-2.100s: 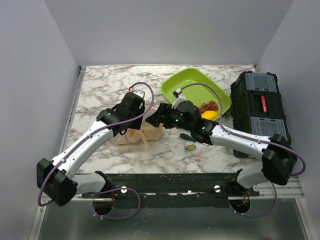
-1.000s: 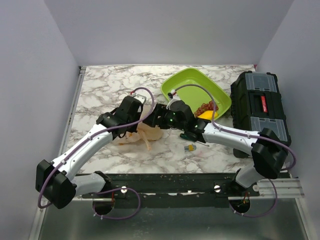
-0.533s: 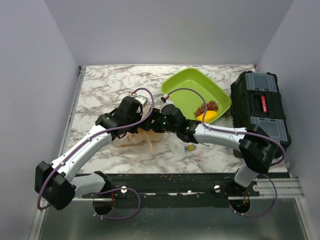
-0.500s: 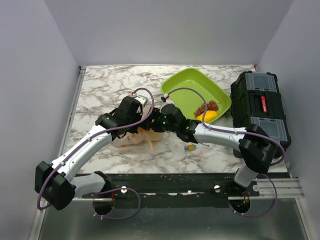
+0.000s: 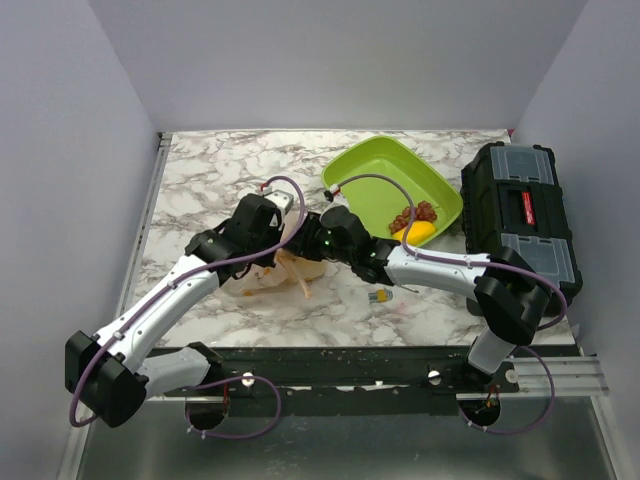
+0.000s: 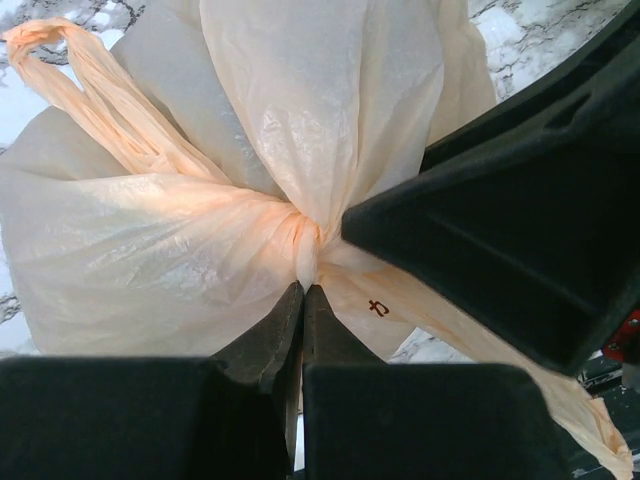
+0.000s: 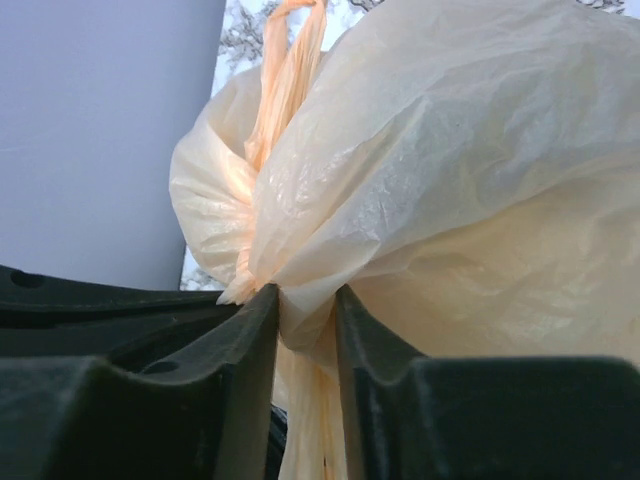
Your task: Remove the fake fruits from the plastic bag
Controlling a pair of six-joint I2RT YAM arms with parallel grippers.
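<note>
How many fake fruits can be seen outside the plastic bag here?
2. Both lie in the green tray, at its near right corner: a dark red grape bunch and a yellow-orange piece just on its near side. More may be hidden inside the plastic bag.

We record two arms, left arm and right arm: white link shells, black joint housings, purple cables looped outside; left hand, right hand: matte black, wedge-shaped fingers.
</note>
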